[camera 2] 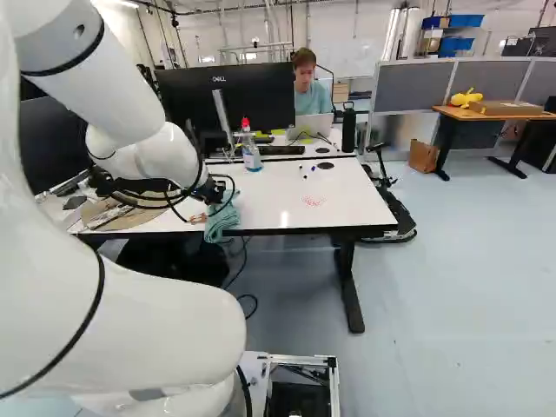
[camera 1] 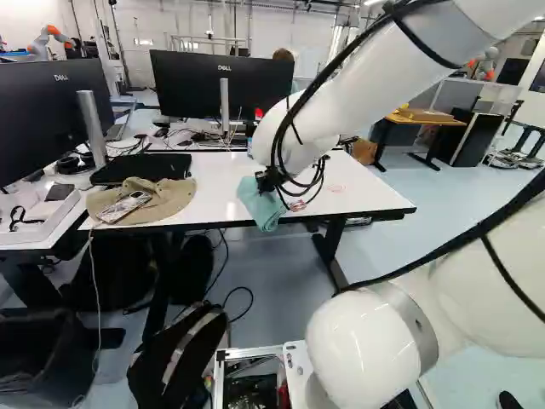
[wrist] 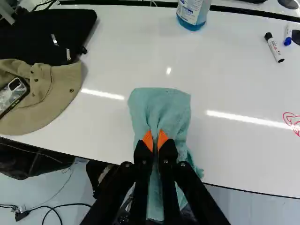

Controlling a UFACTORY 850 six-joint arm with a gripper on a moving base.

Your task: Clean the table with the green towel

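My gripper [camera 1: 271, 181] is low at the front edge of the white table [camera 2: 278, 208], over the green towel [camera 1: 261, 204]. In the wrist view the gripper [wrist: 155, 140] has its orange-padded fingers nearly together, pinching a fold of the towel [wrist: 161, 105]. The cloth is bunched ahead of the fingers; its rear part hangs over the edge beneath them. A red scribble [wrist: 293, 121] marks the white surface, well to one side of the towel.
A tan hat [wrist: 51, 93] with a phone on it and a black case [wrist: 47, 35] lie on one side. Farther back stand a spray bottle [camera 2: 250, 149] and a monitor [camera 1: 223, 83]; markers [wrist: 274, 47] lie near the scribble. A backpack [camera 1: 177, 354] stands on the floor.
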